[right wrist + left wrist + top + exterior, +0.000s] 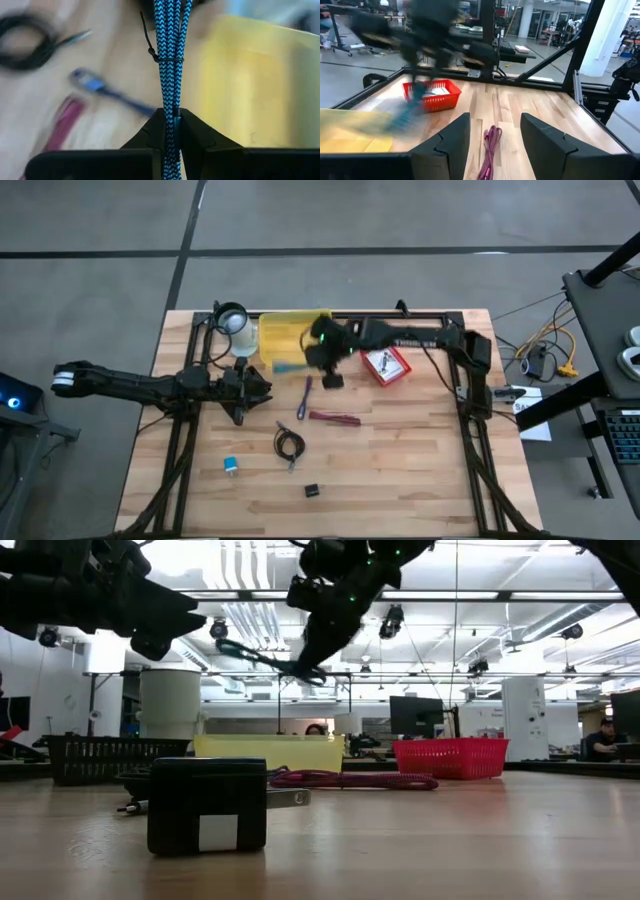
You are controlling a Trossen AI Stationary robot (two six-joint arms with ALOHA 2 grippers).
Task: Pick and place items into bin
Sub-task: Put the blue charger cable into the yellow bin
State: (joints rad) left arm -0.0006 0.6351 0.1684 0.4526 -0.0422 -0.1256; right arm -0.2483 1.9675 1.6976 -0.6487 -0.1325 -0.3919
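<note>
My right gripper hovers at the yellow bin's near edge, shut on a teal-blue braided cord bundle. My left gripper is open and high over the table, left of the purple pen. The maroon strip, black coiled cable, blue-white piece and black cube lie flat on the wood. Two white printed cards lie in a red basket. My right gripper pinches the teal braided cord bundle between its two fingers. Several strands lie side by side, tied with a thin black tie. The bundle runs forward along the fingers. It is lifted clear and juts out from the gripper above the table.
A white cup and a black ring stand at the far-left corner beside the yellow bin. A black metal frame runs along the table's left, right and far sides. Bare wood shows along the near edge.
</note>
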